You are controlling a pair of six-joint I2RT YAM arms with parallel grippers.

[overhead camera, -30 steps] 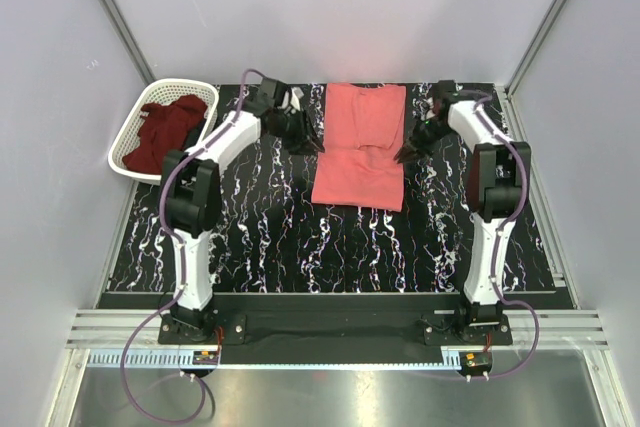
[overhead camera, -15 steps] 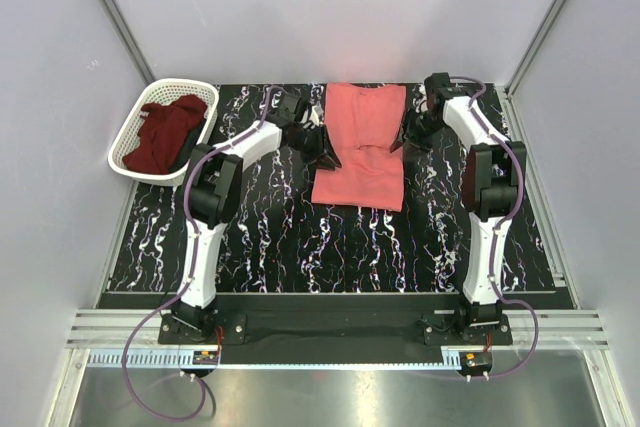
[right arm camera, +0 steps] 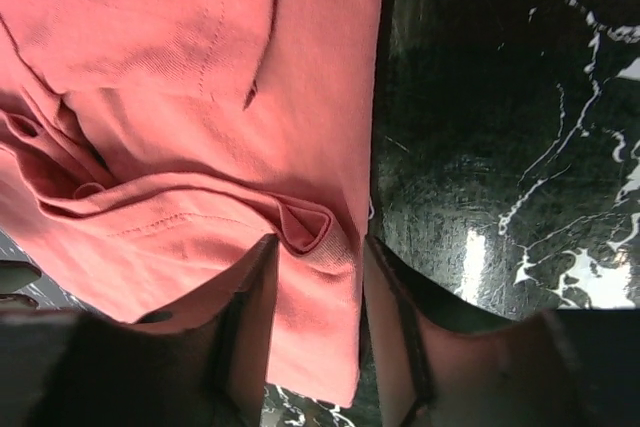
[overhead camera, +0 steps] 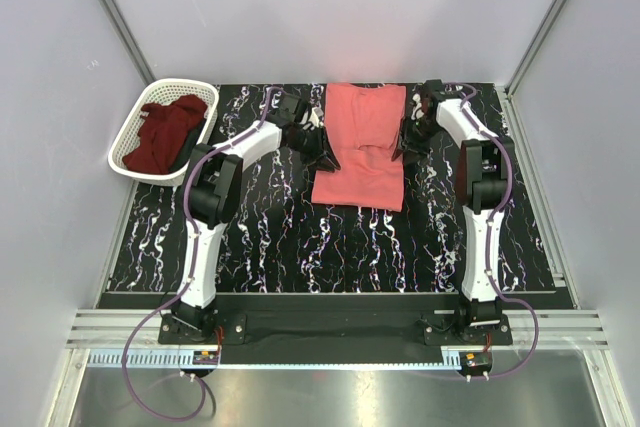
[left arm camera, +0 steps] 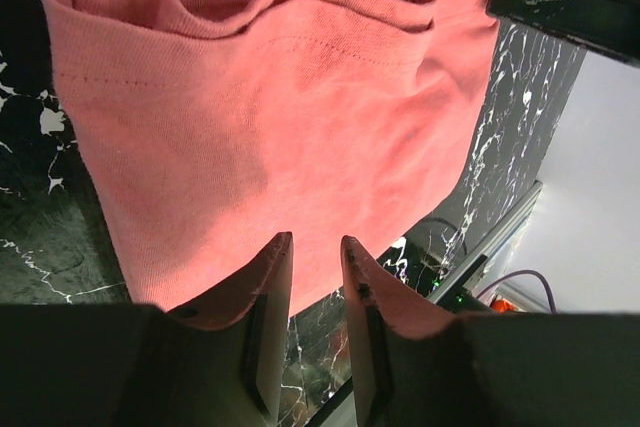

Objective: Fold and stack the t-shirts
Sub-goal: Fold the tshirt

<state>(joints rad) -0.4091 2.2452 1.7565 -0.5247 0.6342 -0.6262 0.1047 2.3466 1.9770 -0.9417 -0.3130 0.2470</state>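
The salmon-pink t-shirt (overhead camera: 362, 152) lies partly folded at the back middle of the table, with a crease across it. My left gripper (overhead camera: 322, 145) is at its left edge. In the left wrist view the left gripper (left arm camera: 315, 239) is narrowly open with nothing between the fingers, and the shirt (left arm camera: 270, 97) lies just beyond the tips. My right gripper (overhead camera: 402, 142) is at the shirt's right edge. In the right wrist view the right gripper (right arm camera: 320, 242) is open and straddles the shirt's (right arm camera: 170, 97) folded edge. The dark maroon t-shirt (overhead camera: 165, 132) lies crumpled in the basket.
The white lattice basket (overhead camera: 122, 147) stands at the back left corner, on the black marbled table (overhead camera: 300, 237). Grey walls close in the back and both sides. The arm bases are at the near edge.
My left gripper has moved right to the pink shirt's left edge. My right gripper has lowered slightly at the shirt's right edge. The shirt has not moved.
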